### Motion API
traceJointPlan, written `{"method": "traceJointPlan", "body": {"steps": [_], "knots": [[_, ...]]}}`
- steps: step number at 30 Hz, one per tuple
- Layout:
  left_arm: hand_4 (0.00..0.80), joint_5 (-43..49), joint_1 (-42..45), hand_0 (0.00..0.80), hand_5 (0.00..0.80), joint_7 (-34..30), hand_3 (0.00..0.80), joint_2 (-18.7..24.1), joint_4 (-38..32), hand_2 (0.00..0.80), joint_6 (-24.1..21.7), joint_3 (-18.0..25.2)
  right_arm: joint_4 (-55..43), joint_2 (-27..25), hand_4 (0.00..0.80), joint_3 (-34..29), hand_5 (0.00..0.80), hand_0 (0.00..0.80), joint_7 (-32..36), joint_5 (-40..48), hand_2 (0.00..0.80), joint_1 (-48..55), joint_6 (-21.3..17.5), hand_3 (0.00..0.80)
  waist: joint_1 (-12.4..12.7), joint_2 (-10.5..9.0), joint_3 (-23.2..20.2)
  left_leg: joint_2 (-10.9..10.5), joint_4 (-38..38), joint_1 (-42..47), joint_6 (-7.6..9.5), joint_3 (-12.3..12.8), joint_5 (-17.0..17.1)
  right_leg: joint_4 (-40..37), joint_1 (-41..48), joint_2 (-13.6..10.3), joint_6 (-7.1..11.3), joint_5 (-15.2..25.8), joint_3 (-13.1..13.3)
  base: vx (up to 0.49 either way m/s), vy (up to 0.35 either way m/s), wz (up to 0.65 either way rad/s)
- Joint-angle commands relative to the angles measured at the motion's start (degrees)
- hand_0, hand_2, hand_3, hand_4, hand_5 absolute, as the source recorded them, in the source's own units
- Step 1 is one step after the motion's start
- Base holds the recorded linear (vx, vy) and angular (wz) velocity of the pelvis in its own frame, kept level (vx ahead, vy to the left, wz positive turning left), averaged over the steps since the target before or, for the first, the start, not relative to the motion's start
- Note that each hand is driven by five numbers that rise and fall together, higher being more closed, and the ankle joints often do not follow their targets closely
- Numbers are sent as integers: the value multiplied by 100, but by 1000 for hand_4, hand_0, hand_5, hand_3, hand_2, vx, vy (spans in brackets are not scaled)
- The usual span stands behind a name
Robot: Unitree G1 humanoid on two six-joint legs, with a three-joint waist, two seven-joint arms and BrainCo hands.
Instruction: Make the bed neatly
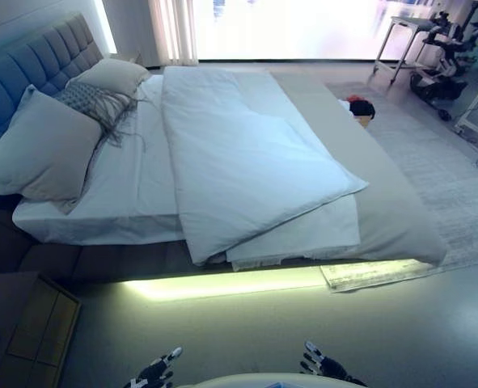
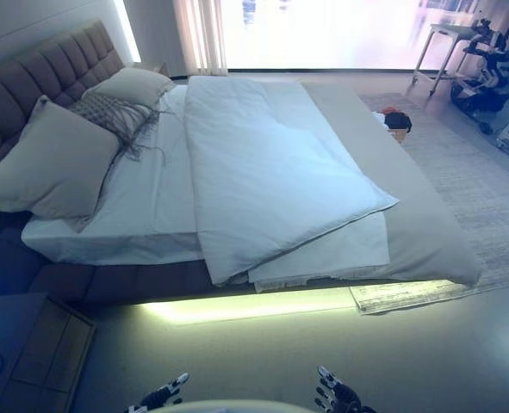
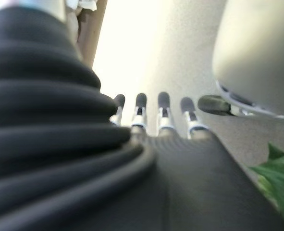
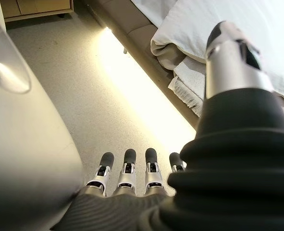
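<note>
Two pillows (image 1: 44, 145) | one duvet (image 1: 239, 162) | one bed (image 1: 400, 210) | both hands empty

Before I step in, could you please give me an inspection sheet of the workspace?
Surface: bed, sheet partly bare.
Job's things: duvet folded back, lying askew; two pillows and a fringed throw at the headboard.
Clutter: dark and red item at the bed's far edge.
Hands: left hand and right hand low, fingers straight, holding nothing.
Cables: one at the nightstand, more by the equipment.
Surroundings: rug, nightstand, equipment by the window.
</note>
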Motion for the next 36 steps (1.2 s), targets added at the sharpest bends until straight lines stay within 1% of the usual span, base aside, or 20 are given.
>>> {"method": "traceJointPlan", "body": {"steps": [1, 8, 10, 12, 13, 14, 15, 16, 18, 20, 21, 22, 24, 26, 27, 29, 30, 31, 34, 36], "knots": [[0, -194, -411, 0, 0, 20, 0, -263, 346, 0, -27, 75, 299, 12, 0, 60, 0, 0, 95, 126, 0, -536, 35, 0, 75, 121, 167, -315, 12, 68, 306, -199, -396, 255, -42, 296, -39, -68, 57, 0, 0, 0], [0, -152, -529, 0, 0, 152, 0, -201, 352, 0, 77, 84, 321, 0, 0, 0, 0, 0, 31, 288, 0, -650, 151, 0, 14, 193, 354, -316, 16, 137, 374, -314, -364, 792, -283, 358, -96, -292, 207, 16, -50, 2], [0, -78, -497, 0, 0, 186, 0, -204, 384, 0, 81, 148, 325, 5, 0, 3, 0, 0, 85, 282, 0, -665, 173, 0, 25, 169, 387, -308, 231, 144, 372, -290, -453, 798, -251, 360, -135, -314, 220, 101, -150, 4], [0, -75, -442, 0, 0, 272, 0, -200, 408, 0, 73, 225, 322, -3, 0, 9, 0, 0, 124, 203, 0, -678, 231, 0, 17, 66, 418, -231, 951, -20, 311, -207, -668, 841, -241, 344, -253, -363, 241, 105, -160, 0], [0, -84, -419, 0, 0, 298, 0, -205, 408, 0, 50, 262, 306, -19, 0, 38, 0, 0, 135, 173, 0, -663, 249, 0, 34, -10, 473, -153, 1626, -288, 231, -163, -591, 851, -225, 319, -344, -363, 214, 81, -166, -6], [0, -146, -401, 0, 0, 301, 0, -216, 418, 0, -7, 279, 272, -53, 0, 72, 0, 0, 126, 114, 0, -654, 273, 0, 81, -44, 555, -67, 2426, -708, 98, -269, -261, 868, -227, 333, -449, -378, 174, 92, -165, -9], [0, -233, -389, 0, 0, 301, 0, -232, 402, 0, -38, 305, 217, -102, 0, 118, 0, 0, 45, -32, 0, -648, 343, 0, 143, -28, 662, 25, 2956, -1161, -36, -389, 195, 916, -219, 374, -553, -415, 180, 78, -95, -17], [0, -296, -392, 0, 0, 298, 0, -246, 396, 0, -45, 326, 213, -130, 0, 141, 0, 0, -16, -164, 0, -661, 363, 0, 169, 6, 727, 58, 3028, -1390, -69, -440, 288, 958, -210, 403, -577, -459, 213, 124, 22, -23], [0, -410, -411, 0, 0, 261, 0, -270, 408, 0, -7, 416, 294, -251, 0, 164, 0, 0, -92, -212, 0, -732, 383, 0, 305, 154, 891, 105, 2284, -1642, -136, -392, 464, 1001, -26, 448, -528, -622, 234, 216, 138, -37], [0, -396, -372, 0, 0, 256, 0, -275, 451, 0, -14, 377, 371, -320, 0, 119, 0, 0, -7, -177, 0, -826, 410, 0, 384, 279, 976, 297, 996, -1592, -219, -265, 705, 894, 219, 519, -423, -735, 276, 363, 166, -33], [0, -351, -356, 0, 0, 246, 0, -259, 483, 0, -16, 371, 386, -341, 0, 90, 0, 0, 22, -178, 0, -831, 417, 0, 438, 312, 997, 332, 440, -1650, -266, -309, 877, 853, 373, 562, -400, -816, 341, 462, 150, -24], [0, -298, -311, 0, 0, 273, 0, -256, 505, 0, -6, 369, 418, -358, 0, 64, 0, 0, 46, -148, 0, -822, 406, 0, 533, 303, 998, 348, 12, -1845, -300, -456, 971, 781, 585, 570, -372, -931, 454, 408, 113, -18], [0, -229, -197, 0, 0, 294, 0, -263, 525, 0, -25, 446, 447, -370, 0, 7, 0, 0, 81, -104, 0, -763, 352, 0, 619, 278, 964, 376, 12, -2247, -348, -633, 930, 728, 861, 560, -340, -1154, 555, 474, 166, -12], [0, -172, -114, 0, 0, 292, 0, -302, 619, 0, -91, 615, 506, -346, 0, -81, 0, 0, -4, -253, 0, -732, 314, 0, 649, 251, 873, 392, 12, -2104, -267, -421, 795, 702, 1056, 387, -224, -1241, 508, 566, 297, -42], [0, -163, -102, 0, 0, 313, 0, -283, 653, 0, -71, 672, 547, -315, 0, -122, 0, 0, -82, -326, 0, -721, 314, 0, 677, 249, 788, 403, 13, -1934, -253, -337, 886, 765, 1140, 242, -129, -1261, 399, 571, 312, -57], [0, -120, -129, 0, 0, 301, 0, -225, 703, 0, -83, 727, 548, -286, 0, -160, 0, 0, -6, -223, 0, -690, 332, 0, 746, 218, 729, 360, 388, -1880, -211, -363, 883, 883, 1259, 34, -38, -1274, 260, 487, 267, -41], [0, -44, -151, 0, 0, 269, 0, -188, 719, 0, -77, 752, 531, -260, 0, -195, 0, 0, 47, -258, 0, -656, 324, 0, 754, 179, 694, 320, 672, -1915, -145, -321, 754, 970, 1284, -65, -13, -1255, 189, 463, 290, -37], [0, 81, -208, 0, 0, 236, 0, -136, 721, 0, -29, 751, 509, -222, 0, -215, 0, 0, 104, -342, 0, -633, 292, 0, 755, 144, 628, 281, 911, -1946, -45, -204, 623, 1140, 1289, -199, 26, -1194, 89, 475, 316, -36], [0, 79, -347, 0, 0, 284, 0, -50, 692, 0, 9, 636, 382, -150, 0, -188, 0, 0, 252, -1, 0, -662, 245, 0, 738, 46, 497, 38, 1085, -1906, 236, -203, 357, 1657, 1202, -429, 80, -757, 96, 456, 325, 15], [0, 178, -445, 0, 0, 284, 0, 33, 693, 0, 22, 603, 302, -123, 0, -223, 0, 0, 251, -16, 0, -638, 203, 0, 701, 14, 393, -217, 1021, -1752, 461, -172, 207, 2500, 954, -695, 123, -5, 144, 405, 312, 17]]}}
